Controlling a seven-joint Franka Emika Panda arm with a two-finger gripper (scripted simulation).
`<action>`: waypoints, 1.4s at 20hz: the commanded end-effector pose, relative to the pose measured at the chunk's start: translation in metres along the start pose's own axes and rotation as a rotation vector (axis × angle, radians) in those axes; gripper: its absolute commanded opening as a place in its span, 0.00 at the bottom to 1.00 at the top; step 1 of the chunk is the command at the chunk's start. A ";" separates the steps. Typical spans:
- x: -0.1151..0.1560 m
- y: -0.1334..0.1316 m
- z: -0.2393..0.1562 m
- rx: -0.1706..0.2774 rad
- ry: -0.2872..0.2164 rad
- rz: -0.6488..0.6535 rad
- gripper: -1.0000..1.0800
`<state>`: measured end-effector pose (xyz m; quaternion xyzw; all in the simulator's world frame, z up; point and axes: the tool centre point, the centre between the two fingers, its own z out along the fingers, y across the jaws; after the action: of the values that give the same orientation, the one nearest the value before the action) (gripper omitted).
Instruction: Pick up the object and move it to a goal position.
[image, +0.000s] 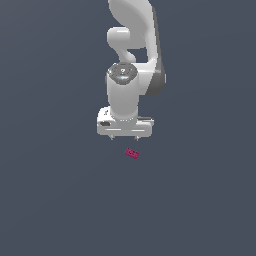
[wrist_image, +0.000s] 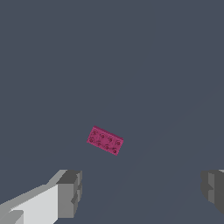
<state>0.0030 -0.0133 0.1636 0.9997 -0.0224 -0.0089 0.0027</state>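
Pink and very small, the object (image: 131, 153) is lying flat on the dark grey floor (image: 55, 200). In the exterior view we are seeing it just past the white gripper (image: 124, 136), at about 5 o'clock from it, not touching. The gripper is hanging above the floor and its two fingers (wrist_image: 70, 192) are standing wide apart, holding nothing. In the wrist view we are seeing the object (wrist_image: 105, 140) turned a little, with small round marks on top, lying clear of both fingers
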 end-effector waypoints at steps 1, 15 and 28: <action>0.000 0.000 0.000 0.000 0.000 0.000 0.96; 0.015 0.009 -0.015 -0.013 0.044 -0.031 0.96; 0.013 0.005 0.001 -0.021 0.037 -0.177 0.96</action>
<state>0.0164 -0.0197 0.1653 0.9985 0.0523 0.0097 0.0121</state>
